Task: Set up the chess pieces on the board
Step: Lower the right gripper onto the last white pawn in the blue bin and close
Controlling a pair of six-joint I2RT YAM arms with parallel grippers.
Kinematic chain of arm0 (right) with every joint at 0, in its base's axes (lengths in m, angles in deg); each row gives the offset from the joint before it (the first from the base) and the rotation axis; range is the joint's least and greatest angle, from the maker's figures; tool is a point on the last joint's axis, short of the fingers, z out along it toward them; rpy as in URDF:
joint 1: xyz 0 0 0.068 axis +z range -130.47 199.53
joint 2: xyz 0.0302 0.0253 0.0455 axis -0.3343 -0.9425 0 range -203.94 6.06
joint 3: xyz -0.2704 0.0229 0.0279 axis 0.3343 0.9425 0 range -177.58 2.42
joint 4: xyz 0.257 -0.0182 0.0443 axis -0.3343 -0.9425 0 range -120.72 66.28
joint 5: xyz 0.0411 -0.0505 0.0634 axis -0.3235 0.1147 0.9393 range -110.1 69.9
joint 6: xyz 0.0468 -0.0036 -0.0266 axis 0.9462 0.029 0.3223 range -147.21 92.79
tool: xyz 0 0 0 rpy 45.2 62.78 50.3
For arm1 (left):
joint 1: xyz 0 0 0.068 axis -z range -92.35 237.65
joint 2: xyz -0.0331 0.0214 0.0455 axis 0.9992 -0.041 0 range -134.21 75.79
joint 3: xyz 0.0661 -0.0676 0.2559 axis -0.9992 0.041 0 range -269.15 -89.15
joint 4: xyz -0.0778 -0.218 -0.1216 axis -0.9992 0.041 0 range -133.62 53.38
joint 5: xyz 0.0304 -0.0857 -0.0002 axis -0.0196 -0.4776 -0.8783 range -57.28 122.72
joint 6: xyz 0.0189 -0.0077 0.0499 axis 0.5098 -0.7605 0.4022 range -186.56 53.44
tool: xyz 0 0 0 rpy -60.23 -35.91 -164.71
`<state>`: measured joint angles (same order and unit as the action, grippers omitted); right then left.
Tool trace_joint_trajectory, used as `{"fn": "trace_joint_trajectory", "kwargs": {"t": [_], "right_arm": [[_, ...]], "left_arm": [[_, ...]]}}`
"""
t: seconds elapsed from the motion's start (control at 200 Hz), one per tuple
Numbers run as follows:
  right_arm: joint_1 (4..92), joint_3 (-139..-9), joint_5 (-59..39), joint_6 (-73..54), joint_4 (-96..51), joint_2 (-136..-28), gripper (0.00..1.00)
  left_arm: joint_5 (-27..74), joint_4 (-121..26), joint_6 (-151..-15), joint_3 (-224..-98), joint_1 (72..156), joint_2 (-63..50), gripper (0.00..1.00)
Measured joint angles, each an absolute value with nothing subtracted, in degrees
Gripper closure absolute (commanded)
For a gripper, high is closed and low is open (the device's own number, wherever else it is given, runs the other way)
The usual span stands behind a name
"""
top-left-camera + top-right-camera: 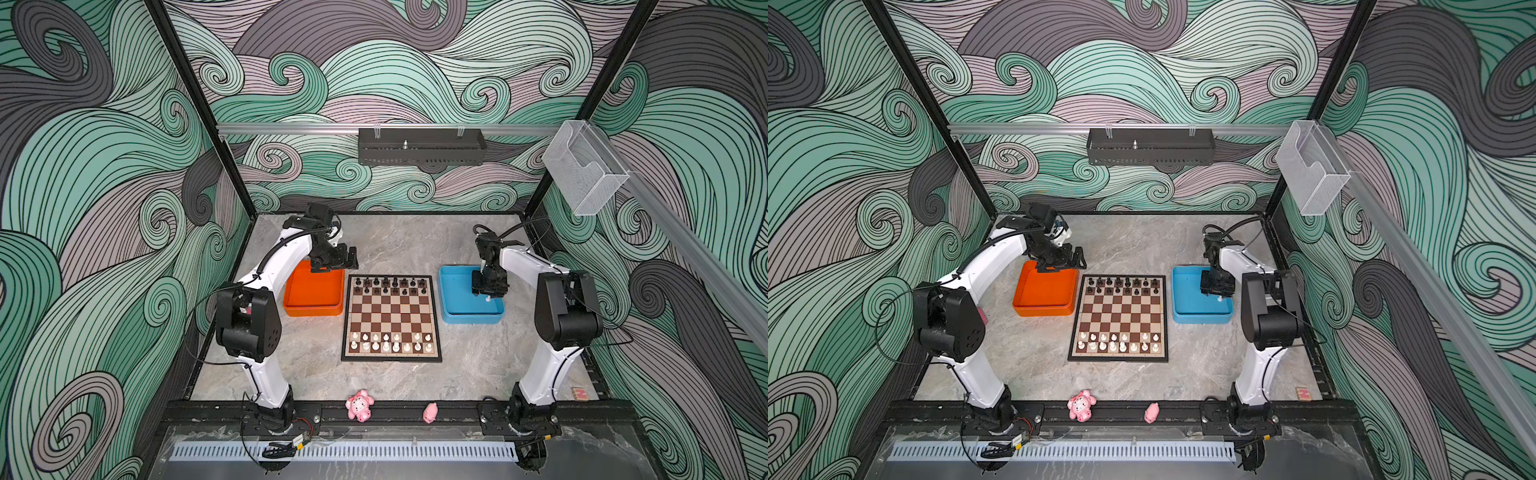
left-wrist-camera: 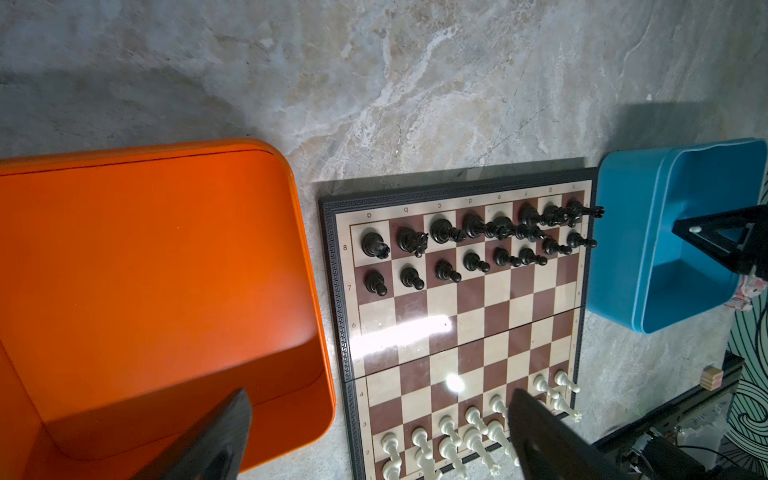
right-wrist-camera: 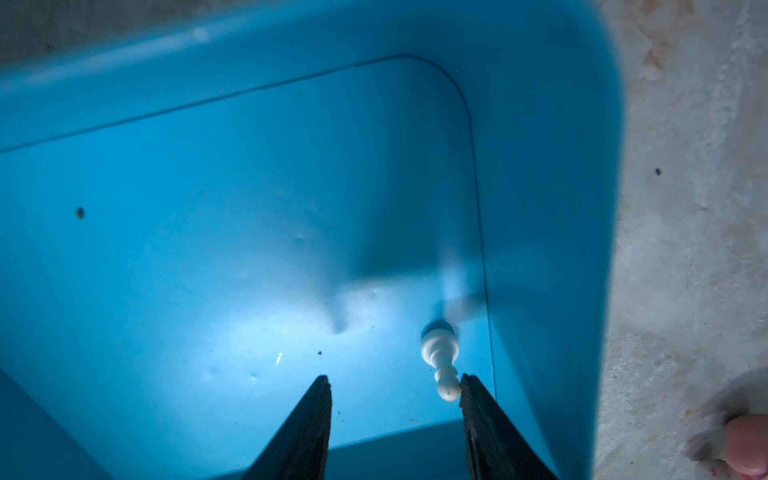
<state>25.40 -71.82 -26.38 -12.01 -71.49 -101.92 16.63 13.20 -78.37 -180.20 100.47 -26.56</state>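
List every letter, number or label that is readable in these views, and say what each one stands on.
"8", "7", "6", "4", "3", "2": rank numbers on the pale border of the board, left wrist view; no "5" is legible in the glare.
"a" to "h": file letters on the border behind the black pieces, seen upside down.
Small wooden block: red mark, too small to read.
No other text is visible.

The board (image 1: 390, 316) is checked brown and cream, with a pale border and a black frame bearing a key-fret pattern. At its twelve o'clock edge are black chessmen (image 1: 386, 283), at six o'clock white chessmen (image 1: 386, 345). At nine o'clock is an orange tray (image 1: 313, 296), and at three a blue tray (image 1: 457, 301) holding a white pawn (image 3: 440, 357). The table (image 1: 395, 245) is grey-beige marble. The walls (image 1: 374, 83) swirl teal, grey and lilac.
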Motion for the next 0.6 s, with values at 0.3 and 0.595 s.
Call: {"fn": "trace_joint_trajectory", "kwargs": {"t": [0.3,0.595], "right_arm": [[24.48,-71.82,-26.38,-11.96,-71.46,-101.94,0.63],[24.04,-71.36,-26.58,-11.96,-71.35,-101.94,0.72]], "left_arm": [[16.63,13.42,-78.4,-180.98,100.47,-27.52,0.01],[16.61,13.46,-78.59,-181.16,100.47,-27.69,0.01]]}}
